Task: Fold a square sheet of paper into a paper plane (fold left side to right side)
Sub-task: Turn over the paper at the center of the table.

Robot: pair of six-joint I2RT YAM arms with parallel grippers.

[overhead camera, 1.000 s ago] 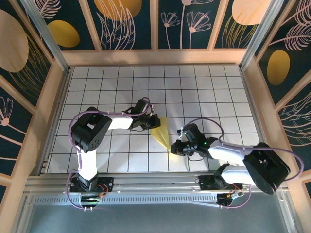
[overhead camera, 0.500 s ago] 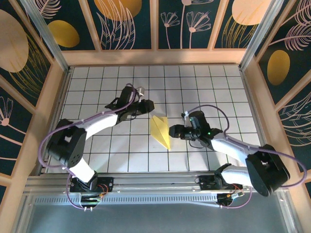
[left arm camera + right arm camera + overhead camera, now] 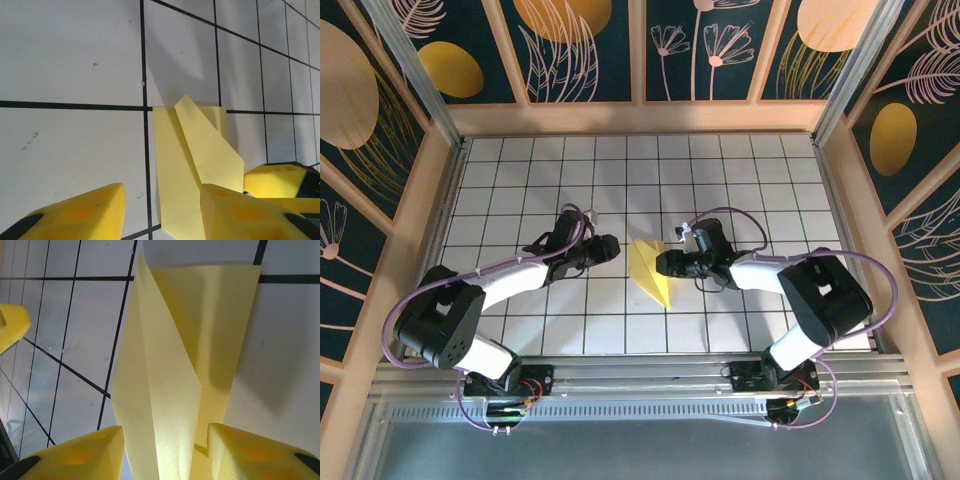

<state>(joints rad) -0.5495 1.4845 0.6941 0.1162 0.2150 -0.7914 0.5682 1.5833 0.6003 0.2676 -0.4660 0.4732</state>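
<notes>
The left gripper (image 3: 611,246) is held spread, just left of the paper plane (image 3: 649,270). The right gripper (image 3: 665,263) is also spread, with a raised flap of yellow paper lying between its fingers (image 3: 95,450). The paper plane is laid mid-table (image 3: 520,160), nose towards the arm bases.

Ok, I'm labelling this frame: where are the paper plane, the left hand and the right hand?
paper plane (image 3: 651,272), overhead view, centre of the folded sheet.
left hand (image 3: 614,246), overhead view, between its fingertips.
right hand (image 3: 660,264), overhead view, between its fingertips.
</notes>
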